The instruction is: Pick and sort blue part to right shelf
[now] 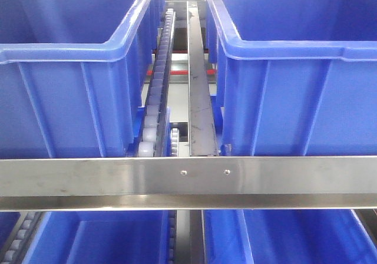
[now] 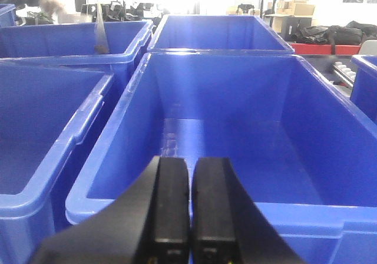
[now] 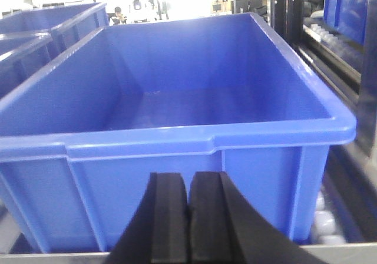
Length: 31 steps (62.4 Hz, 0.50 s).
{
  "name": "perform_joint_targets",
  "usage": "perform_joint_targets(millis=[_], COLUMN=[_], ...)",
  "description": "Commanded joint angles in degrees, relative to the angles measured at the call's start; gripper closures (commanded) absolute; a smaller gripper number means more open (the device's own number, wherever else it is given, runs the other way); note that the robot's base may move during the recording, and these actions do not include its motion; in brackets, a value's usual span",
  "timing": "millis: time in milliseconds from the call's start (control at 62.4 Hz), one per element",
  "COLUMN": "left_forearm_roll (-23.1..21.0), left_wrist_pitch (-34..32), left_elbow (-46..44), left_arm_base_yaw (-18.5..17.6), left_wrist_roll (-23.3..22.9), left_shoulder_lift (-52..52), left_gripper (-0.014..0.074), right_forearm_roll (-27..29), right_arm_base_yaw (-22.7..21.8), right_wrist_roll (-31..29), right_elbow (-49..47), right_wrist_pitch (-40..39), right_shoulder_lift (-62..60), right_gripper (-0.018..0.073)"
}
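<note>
The blue part shows in no view. The right shelf (image 1: 294, 178) fills the front view: a flat riveted steel rail with deep blue bins behind and below it. My left gripper (image 2: 190, 161) is shut with nothing between its black fingers, and hovers at the near rim of a blue bin (image 2: 235, 134) whose visible floor is bare. My right gripper (image 3: 189, 175) is also shut and empty. It sits low in front of the front wall of another blue bin (image 3: 177, 99), just above the steel rail (image 3: 344, 253).
A white roller track (image 1: 154, 108) and a steel divider (image 1: 199, 99) run between the two upper bins (image 1: 65, 87) (image 1: 294, 93). More blue bins (image 2: 41, 134) stand left of the left gripper. White rollers (image 3: 326, 217) and dark rack posts (image 3: 288, 10) lie right of the right gripper's bin.
</note>
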Motion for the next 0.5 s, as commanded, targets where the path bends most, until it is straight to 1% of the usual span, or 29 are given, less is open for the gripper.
perform_joint_targets(millis=[0, 288, 481], left_forearm_roll=[-0.52, -0.52, -0.52], left_wrist_pitch=[-4.42, -4.42, -4.42], left_elbow=[-1.61, -1.61, -1.61], left_arm_base_yaw=[0.1, 0.1, 0.1], left_wrist_roll=[-0.05, -0.05, -0.05], left_shoulder_lift=[0.53, 0.53, 0.53], left_gripper=[0.0473, 0.0473, 0.0473], right_forearm_roll=[0.09, 0.15, 0.15], right_arm_base_yaw=[-0.41, -0.41, -0.41], right_wrist_roll=[-3.79, -3.79, -3.79], right_elbow=[-1.15, -1.15, -1.15], right_wrist_pitch=[-5.92, -7.9, -7.84], right_shoulder_lift=[-1.25, -1.25, -1.25], right_gripper=[0.0529, 0.0529, 0.0529])
